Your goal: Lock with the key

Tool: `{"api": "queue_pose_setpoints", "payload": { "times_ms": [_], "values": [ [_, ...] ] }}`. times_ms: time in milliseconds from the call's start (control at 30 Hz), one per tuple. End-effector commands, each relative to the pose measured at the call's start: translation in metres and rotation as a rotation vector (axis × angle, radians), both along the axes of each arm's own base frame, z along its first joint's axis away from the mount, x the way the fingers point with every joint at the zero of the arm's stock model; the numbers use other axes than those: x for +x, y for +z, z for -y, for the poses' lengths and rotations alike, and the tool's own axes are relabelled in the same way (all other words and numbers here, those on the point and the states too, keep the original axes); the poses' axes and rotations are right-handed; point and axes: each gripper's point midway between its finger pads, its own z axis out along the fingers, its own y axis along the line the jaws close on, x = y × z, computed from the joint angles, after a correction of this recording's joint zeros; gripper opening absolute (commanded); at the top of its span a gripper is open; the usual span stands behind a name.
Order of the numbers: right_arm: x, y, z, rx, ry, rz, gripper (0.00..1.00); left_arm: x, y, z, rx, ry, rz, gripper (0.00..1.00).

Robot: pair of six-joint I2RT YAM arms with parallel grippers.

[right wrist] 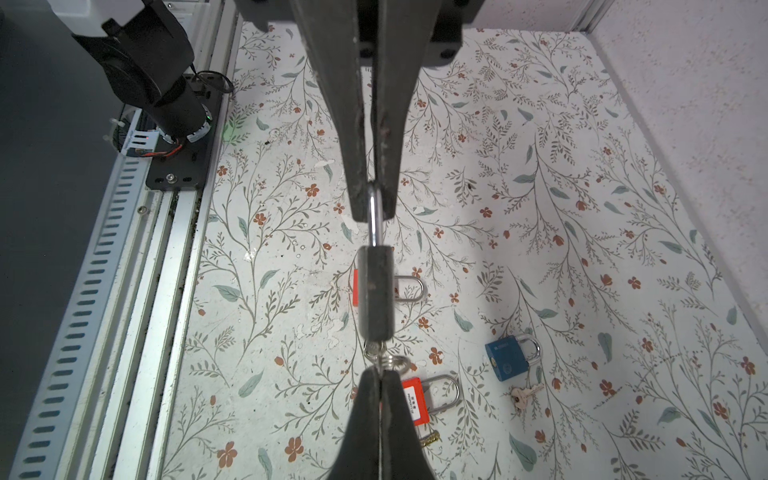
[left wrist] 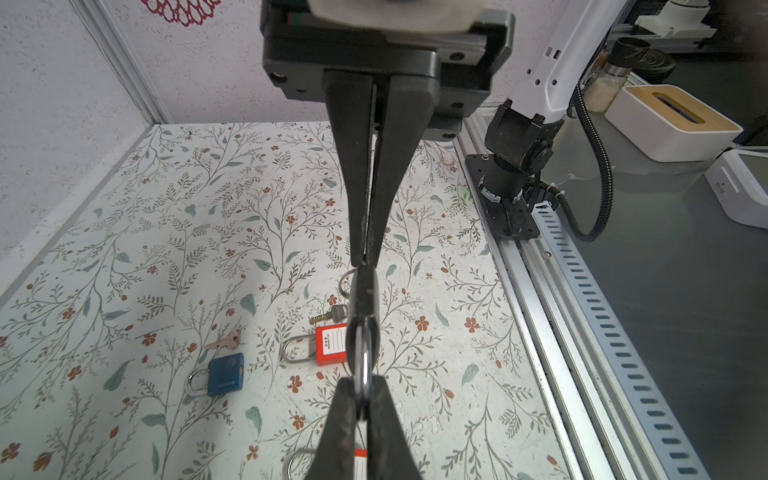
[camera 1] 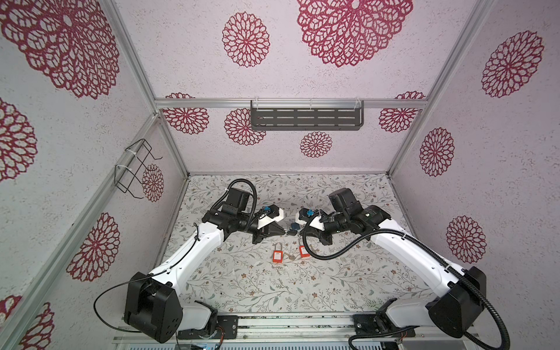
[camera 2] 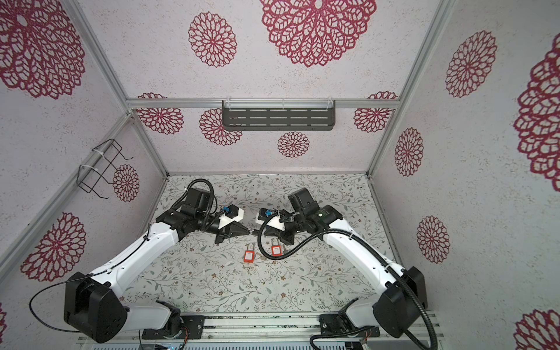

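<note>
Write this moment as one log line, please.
left gripper: shut on padlock shackle | right gripper: shut on key | padlock: midair between both, key at its base | table: red padlocks, blue padlock

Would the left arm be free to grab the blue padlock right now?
Probably not yet: the left gripper is shut on the shackle of the dark padlock, its key held by the right gripper. The blue padlock itself lies uncovered.

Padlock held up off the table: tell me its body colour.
Dark grey padlock body, silver shackle; shows best in the right wrist view.
</note>
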Motion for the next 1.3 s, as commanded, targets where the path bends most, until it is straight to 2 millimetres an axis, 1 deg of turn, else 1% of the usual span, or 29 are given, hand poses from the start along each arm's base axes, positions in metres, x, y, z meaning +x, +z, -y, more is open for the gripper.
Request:
{"api": "queue_pose_setpoints", "payload": {
  "times_ms": [0,200,300,400,567,633,767,867,1000,1133,1267],
  "values": [
    [-0.002,0.003,0.012,-0.040,-0.016,0.035,0.00,-0.002,0.013,-0.002,-0.022,-0.021,0.033,0.00],
    [0.002,-0.001,0.021,-0.043,-0.055,0.045,0.00,-0.004,0.011,-0.005,-0.001,-0.028,0.027,0.00],
    [0.006,-0.004,0.023,-0.031,-0.106,0.042,0.00,-0.005,0.003,-0.009,0.043,-0.032,0.019,0.00],
    [0.013,-0.006,0.026,-0.007,-0.196,0.022,0.00,-0.009,-0.007,-0.015,0.117,-0.044,-0.009,0.00],
    [0.020,-0.027,0.033,-0.017,-0.317,-0.036,0.00,-0.009,-0.023,-0.024,0.215,-0.049,-0.053,0.00],
    [0.024,-0.030,0.035,-0.005,-0.374,-0.054,0.00,-0.008,-0.028,-0.027,0.247,-0.047,-0.066,0.00],
    [0.028,-0.033,0.030,0.079,-0.443,-0.114,0.00,-0.006,-0.044,-0.035,0.335,-0.040,-0.104,0.00],
    [0.029,-0.038,0.023,0.114,-0.467,-0.155,0.00,-0.006,-0.062,-0.046,0.432,-0.035,-0.137,0.00],
    [0.027,-0.048,0.017,0.099,-0.479,-0.167,0.00,-0.004,-0.082,-0.061,0.546,-0.017,-0.154,0.00],
    [0.021,-0.059,0.007,0.083,-0.466,-0.178,0.00,-0.004,-0.098,-0.077,0.648,-0.001,-0.182,0.00],
    [0.017,-0.067,-0.004,0.067,-0.459,-0.173,0.00,-0.007,-0.117,-0.100,0.773,0.016,-0.193,0.00]
  ]
}}
